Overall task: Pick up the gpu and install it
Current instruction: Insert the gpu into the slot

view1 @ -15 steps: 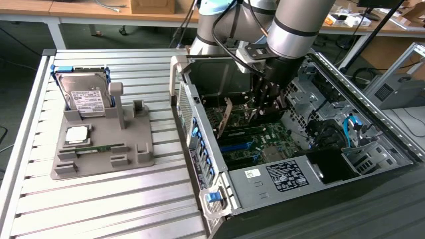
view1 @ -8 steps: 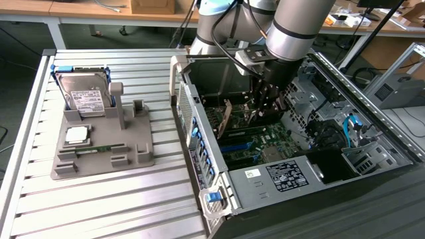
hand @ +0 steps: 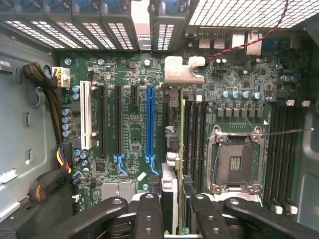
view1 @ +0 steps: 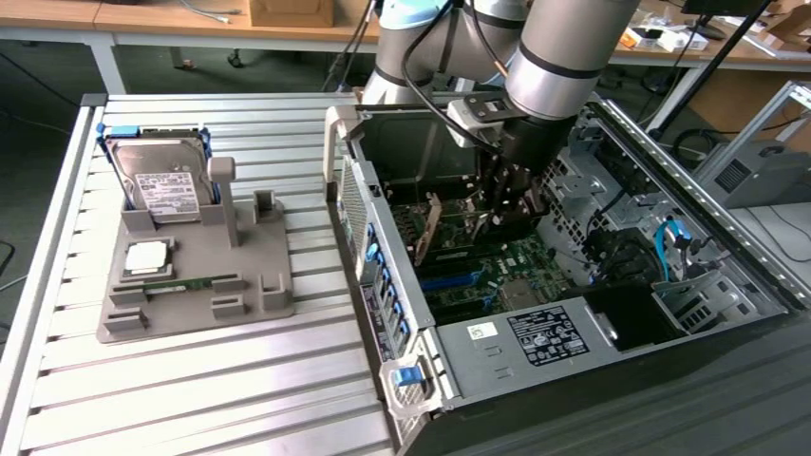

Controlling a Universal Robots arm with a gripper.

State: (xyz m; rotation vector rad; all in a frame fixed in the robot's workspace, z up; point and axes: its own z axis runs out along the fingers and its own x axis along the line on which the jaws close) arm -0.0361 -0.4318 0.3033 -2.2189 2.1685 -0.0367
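Black gripper fingers nearest the wrist camera, which we see clamped on the thin green circuit-board gpu, hold it edge-on with its silver metal end bracket toward the case's rear grille. We locate the card above the green motherboard, beside the long blue expansion slot. On the slatted table's far corner at the exterior view's left, we note a grey fixture tray carrying a silver hard drive.
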